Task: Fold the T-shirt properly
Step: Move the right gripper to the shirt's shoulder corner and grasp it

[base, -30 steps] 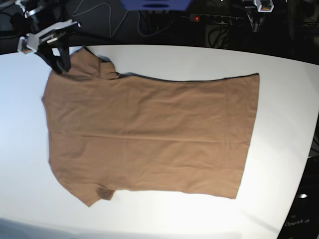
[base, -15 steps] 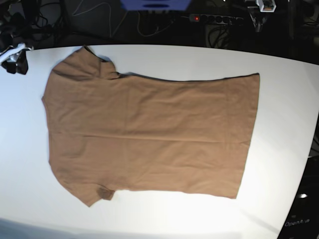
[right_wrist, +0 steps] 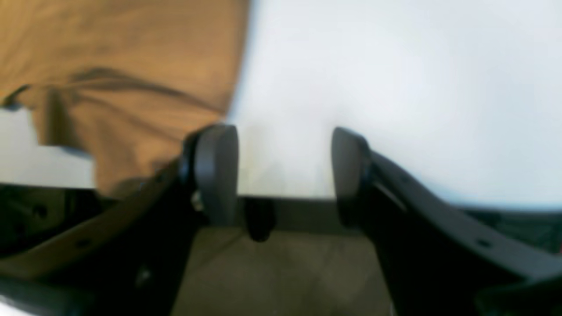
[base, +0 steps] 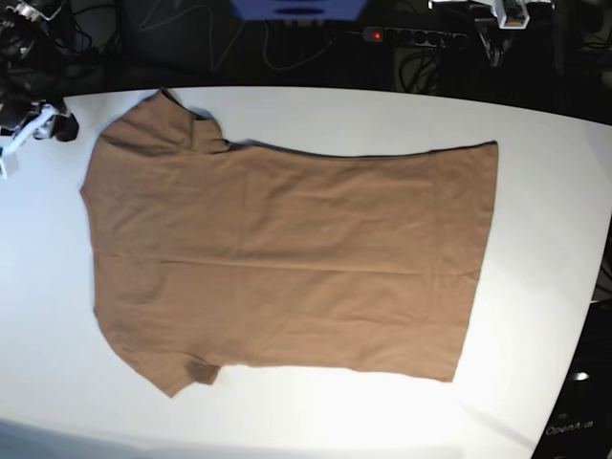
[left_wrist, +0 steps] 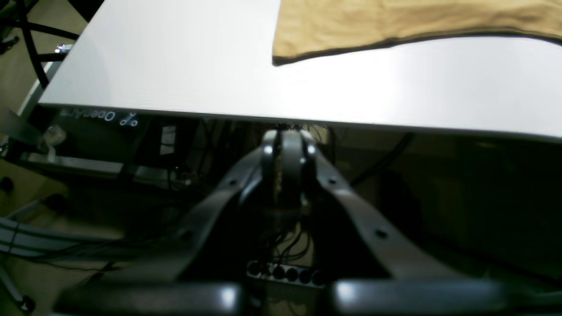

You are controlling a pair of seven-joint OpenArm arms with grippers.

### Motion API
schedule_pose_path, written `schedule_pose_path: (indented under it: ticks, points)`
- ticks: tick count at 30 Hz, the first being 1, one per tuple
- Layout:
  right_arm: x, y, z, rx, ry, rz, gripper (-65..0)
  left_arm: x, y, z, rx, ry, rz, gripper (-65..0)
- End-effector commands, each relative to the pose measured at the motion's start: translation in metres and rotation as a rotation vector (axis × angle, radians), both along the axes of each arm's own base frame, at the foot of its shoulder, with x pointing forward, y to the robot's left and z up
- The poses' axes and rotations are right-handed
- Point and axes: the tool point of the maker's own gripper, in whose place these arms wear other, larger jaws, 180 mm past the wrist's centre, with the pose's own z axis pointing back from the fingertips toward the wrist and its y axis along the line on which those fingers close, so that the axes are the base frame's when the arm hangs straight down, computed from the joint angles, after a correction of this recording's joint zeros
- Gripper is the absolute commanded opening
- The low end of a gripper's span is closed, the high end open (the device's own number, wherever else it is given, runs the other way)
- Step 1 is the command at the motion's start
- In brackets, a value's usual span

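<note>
**A:** Right wrist view first: how does the right hand [right_wrist: 285,175] stand?

**B:** Its two fingers [right_wrist: 215,171] are parted with a clear gap, and nothing is between them. It sits over the tabletop [right_wrist: 395,87] edge, with the shirt [right_wrist: 123,66] just beside the one finger; whether that finger touches the cloth I cannot tell, as the picture is blurred.

**A:** And the left hand [left_wrist: 287,153]?

**B:** Fingers pressed together, holding nothing. It hangs off the tabletop's edge, well above its surface, apart from the shirt's corner.

**A:** Where does the shirt lie?

**B:** Spread flat across the middle of the tabletop in the base view, sleeves toward that view's left, hem toward its right. The far sleeve reaches almost to the far edge. The right hand shows at the far left corner, near that sleeve but apart from it.

**A:** Room to move?

**B:** Bare white tabletop runs all round the shirt: a wide strip on the base view's right, a good band along the near edge, a narrower margin on the left. A power strip [base: 406,36] and cables [base: 191,24] lie in the dark beyond the far edge.
</note>
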Motion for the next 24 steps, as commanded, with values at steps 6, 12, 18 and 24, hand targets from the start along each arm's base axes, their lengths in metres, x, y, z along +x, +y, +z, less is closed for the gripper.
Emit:
schedule_pose_path:
  ticks: [6, 12, 18, 24]
  points:
    - [0.014, 0.009, 0.005, 0.002, -0.034, 0.038, -30.6, -0.001, 0.002, 0.006, 0.014, -0.016, -0.004, -63.9]
    - [0.026, 0.016, 0.007, 0.02, -0.064, 0.042, -30.6, 0.005, 0.001, 0.007, 0.015, -0.032, -0.005, -63.9]
    - [0.042, 0.025, 0.01, 0.029, -0.09, 0.074, -30.6, 0.005, 0.001, 0.007, 0.015, -0.031, -0.005, -63.9]
    - [0.041, 0.036, 0.004, 0.06, -0.088, 0.07, -30.6, 0.006, 0.001, 0.009, 0.017, -0.035, -0.005, -63.9]
